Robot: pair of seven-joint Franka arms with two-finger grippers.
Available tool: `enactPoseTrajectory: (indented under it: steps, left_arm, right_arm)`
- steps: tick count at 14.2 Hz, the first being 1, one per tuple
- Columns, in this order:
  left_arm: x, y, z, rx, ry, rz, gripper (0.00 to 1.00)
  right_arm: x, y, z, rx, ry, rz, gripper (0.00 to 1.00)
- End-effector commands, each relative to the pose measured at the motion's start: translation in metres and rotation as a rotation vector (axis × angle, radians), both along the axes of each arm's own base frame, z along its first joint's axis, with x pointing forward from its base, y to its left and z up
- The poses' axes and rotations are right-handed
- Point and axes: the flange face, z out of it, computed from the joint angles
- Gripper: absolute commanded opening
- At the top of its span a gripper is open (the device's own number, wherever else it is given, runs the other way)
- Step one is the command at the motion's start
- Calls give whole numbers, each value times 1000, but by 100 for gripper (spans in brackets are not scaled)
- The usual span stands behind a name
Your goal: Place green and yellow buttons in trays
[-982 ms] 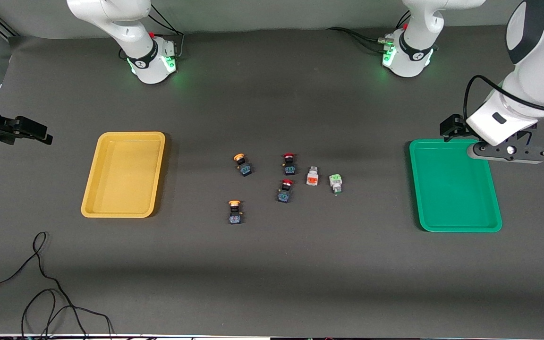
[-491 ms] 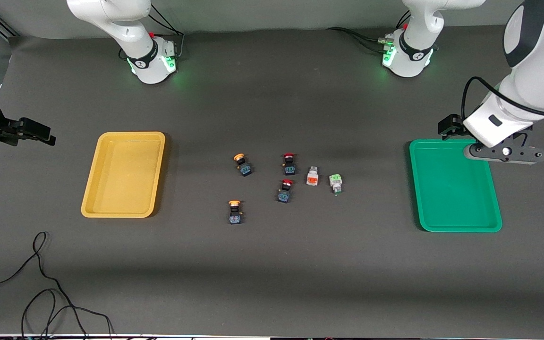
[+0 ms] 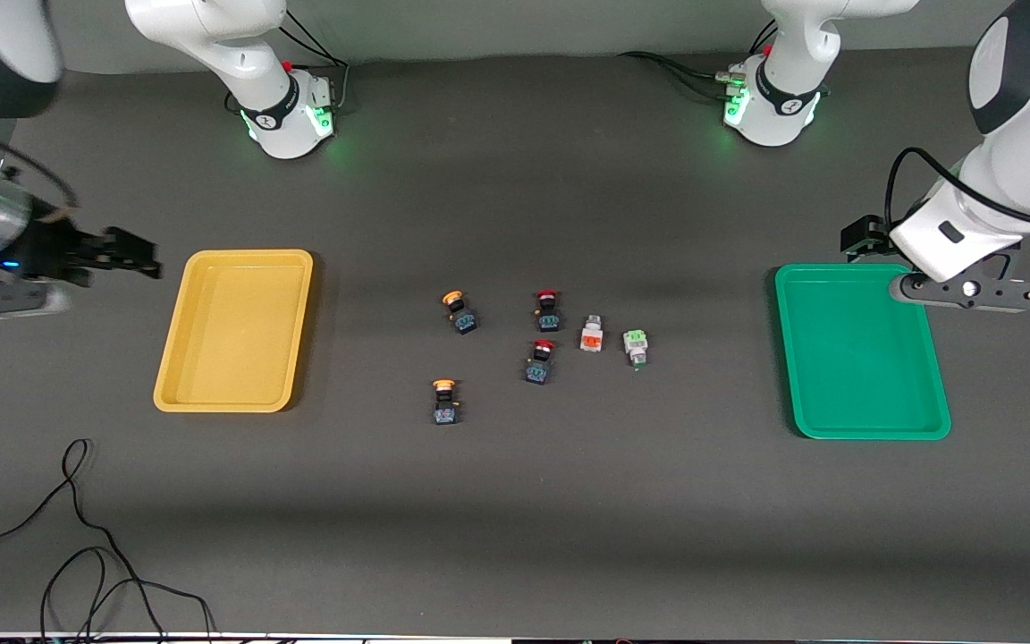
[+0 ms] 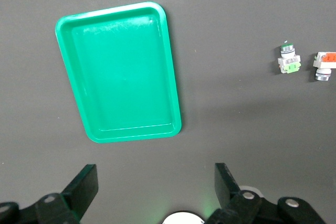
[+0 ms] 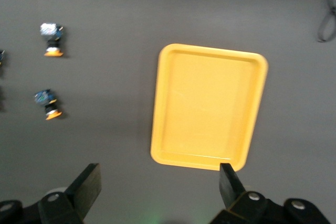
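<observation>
Left gripper (image 4: 155,184) hangs over the green tray's (image 3: 855,420) corner — fingers spread wide, empty. Right gripper (image 5: 160,184) hovers beside the yellow tray (image 3: 211,398) — likewise wide, holding nothing

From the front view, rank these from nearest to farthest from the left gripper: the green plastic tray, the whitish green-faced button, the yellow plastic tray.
1. Green plastic tray: left gripper, open, is over its rim at the left arm's end.
2. Whitish green-faced button: mid-table, beside the orange-faced one.
3. Yellow plastic tray: right arm's end.
</observation>
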Motion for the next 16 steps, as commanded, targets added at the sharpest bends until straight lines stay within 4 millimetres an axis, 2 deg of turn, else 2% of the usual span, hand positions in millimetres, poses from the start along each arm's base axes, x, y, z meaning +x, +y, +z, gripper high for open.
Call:
enactPoseTrajectory:
  steps: [1, 3, 5, 7, 8, 9, 10, 12, 13, 15, 16]
  left_arm:
    - [1, -24, 8, -54, 6, -27, 99]
    - [3, -40, 13, -119, 5, 0, 96]
    - [7, -74, 7, -133, 18, 66, 94]
    - [8, -113, -7, -124, 24, 68, 95]
    - [12, -126, -19, -119, 22, 58, 96]
    - [16, -144, -38, -109, 23, 39, 98]
    - [18, -161, -61, -98, 33, 49, 98]
    - [28, -193, -106, -98, 29, 127, 98]
    - [28, -208, -129, -93, 34, 129, 99]
    - [31, -217, -176, -77, 43, 112, 99]
    - [26, -218, -197, -80, 41, 108, 99]
  right_arm:
    - [-14, 81, -18, 21, -34, -37, 100]
    - [-31, 163, -38, 26, -65, 5, 100]
    - [-56, 240, -65, 35, -91, 60, 100]
    - [-70, 283, -91, 28, -82, 123, 100]
    - [-82, 306, -100, 28, -81, 167, 100]
    - [-93, 323, -108, 17, -81, 213, 100]
    - [-104, 336, -111, 7, -84, 253, 100]
    - [-110, 334, -121, -43, -98, 292, 100]
    - [-113, 331, -133, -37, -105, 292, 100]
    - [-123, 323, -174, -14, -140, 297, 100]
    - [-128, 319, -198, 0, -166, 300, 100]
